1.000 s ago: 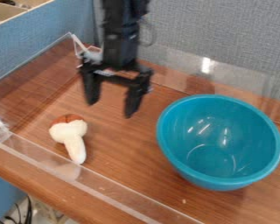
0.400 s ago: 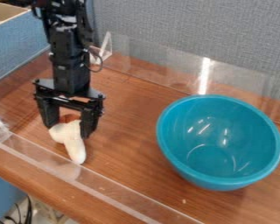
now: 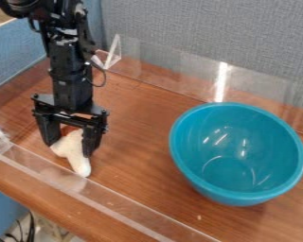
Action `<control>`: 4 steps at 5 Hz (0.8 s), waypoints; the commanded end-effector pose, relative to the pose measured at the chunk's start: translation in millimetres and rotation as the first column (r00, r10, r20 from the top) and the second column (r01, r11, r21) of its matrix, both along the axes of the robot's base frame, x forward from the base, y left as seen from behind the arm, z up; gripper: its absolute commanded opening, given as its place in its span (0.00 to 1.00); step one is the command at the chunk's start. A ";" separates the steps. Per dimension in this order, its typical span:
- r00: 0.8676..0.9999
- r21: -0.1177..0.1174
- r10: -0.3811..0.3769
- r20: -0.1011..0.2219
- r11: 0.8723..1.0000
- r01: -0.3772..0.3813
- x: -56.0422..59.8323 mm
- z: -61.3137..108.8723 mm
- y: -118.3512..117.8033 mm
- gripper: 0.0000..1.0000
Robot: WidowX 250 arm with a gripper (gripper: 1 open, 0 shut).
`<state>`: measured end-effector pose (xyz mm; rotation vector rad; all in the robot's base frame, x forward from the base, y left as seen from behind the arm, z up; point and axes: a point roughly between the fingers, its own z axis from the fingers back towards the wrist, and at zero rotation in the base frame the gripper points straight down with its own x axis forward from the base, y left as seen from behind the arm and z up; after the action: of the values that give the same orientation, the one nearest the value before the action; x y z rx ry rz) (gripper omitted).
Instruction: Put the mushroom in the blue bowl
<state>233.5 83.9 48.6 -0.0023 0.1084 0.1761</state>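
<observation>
The mushroom [image 3: 75, 151] lies on its side on the wooden table near the front left, cream-white, its cap end hidden behind the gripper. My gripper [image 3: 69, 139] points straight down over it, open, with one black finger on each side of the mushroom's upper end. The fingers straddle it without closing. The blue bowl [image 3: 238, 151] stands upright at the right, teal and glossy, with nothing inside, well apart from the gripper.
A clear plastic wall [image 3: 110, 210] runs along the table's front edge and another stands along the back [image 3: 230, 76]. A blue partition [image 3: 22, 52] rises at the left. Bare wood lies between mushroom and bowl.
The arm has swung from the table's middle to the left and come down, so the open fingers now sit around the mushroom. The mushroom has shifted slightly; the bowl has not moved.
</observation>
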 end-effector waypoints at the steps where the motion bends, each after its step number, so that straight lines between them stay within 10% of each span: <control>1: 0.999 0.004 0.023 0.022 1.000 -0.023 0.9 0.9 5.6 1.00; 4: 0.999 -0.006 0.037 0.015 0.999 -0.037 0.7 -12.5 7.6 1.00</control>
<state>231.7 88.5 34.4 -0.0124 0.1157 0.2086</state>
